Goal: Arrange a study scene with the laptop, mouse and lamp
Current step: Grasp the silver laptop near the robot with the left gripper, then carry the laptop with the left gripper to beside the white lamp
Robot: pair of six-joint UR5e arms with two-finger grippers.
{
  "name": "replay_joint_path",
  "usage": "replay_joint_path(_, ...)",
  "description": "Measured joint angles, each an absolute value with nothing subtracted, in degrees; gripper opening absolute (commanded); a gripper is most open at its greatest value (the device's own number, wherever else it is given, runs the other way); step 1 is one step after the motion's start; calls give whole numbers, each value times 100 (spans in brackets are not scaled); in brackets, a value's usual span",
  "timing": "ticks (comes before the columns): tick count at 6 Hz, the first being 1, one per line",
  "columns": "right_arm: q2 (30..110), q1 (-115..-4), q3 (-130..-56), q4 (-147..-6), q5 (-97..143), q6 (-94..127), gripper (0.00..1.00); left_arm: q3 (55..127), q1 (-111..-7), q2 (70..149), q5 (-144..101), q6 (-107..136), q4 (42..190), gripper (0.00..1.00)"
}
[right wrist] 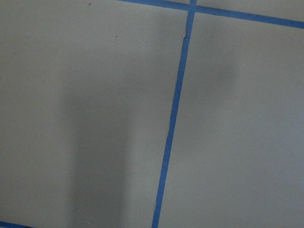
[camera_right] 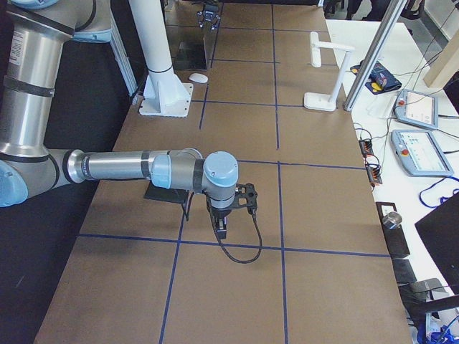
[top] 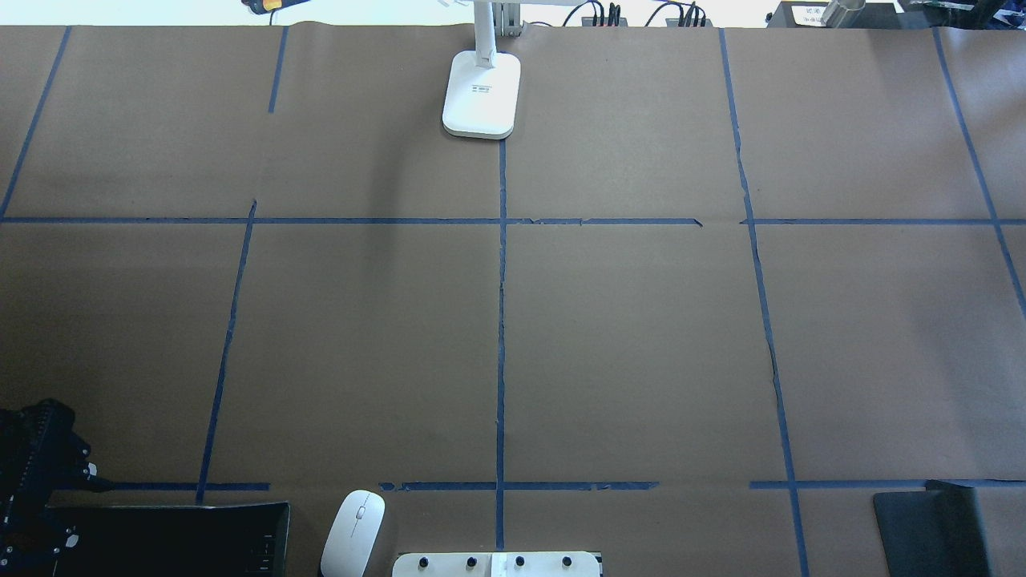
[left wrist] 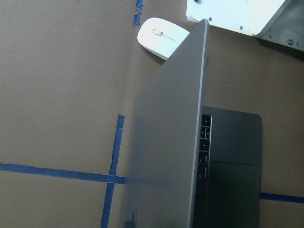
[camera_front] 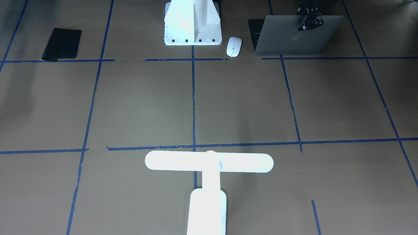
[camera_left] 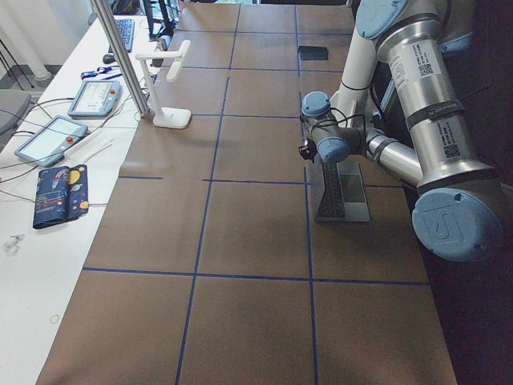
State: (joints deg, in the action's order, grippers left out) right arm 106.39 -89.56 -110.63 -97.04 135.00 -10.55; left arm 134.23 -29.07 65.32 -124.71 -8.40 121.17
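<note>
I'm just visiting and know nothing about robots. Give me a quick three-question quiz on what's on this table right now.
1. True or false: the laptop lies closed flat.
2. What sits between the laptop and the white pedestal? A) lamp B) mouse C) black mat
3. Fill in: the gripper at the laptop's lid belongs to the robot's ___ arm.
Key: 1 false, the lid stands open; 2 B; 3 left.

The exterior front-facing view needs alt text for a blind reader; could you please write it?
An open grey laptop stands at upper right, the left gripper at its lid's top edge, a white mouse beside it. A white T-shaped lamp fills bottom centre; a black mat lies upper left.
</note>
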Motion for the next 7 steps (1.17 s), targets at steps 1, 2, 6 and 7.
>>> replay_joint_path(1,10637,-8956,-11064,-9703,13500,-1055,100,13419,-2955,6579,-12491,-983,12113,0)
replay_joint_path(2,10632,-8956,-11065,-9703,13500,-1055,100,13422,-3029,6615,-12501,-1154,12112,0)
replay_joint_path(6,10626,-8956,-11066,-9704,13500,-1055,100,13440,-4014,6746,-12509,-2346,11951,0)
replay_joint_path(7,10626,-8956,-11065,-9703,13500,-1055,100,13445,-4334,6995,-12513,-2949,11526,0)
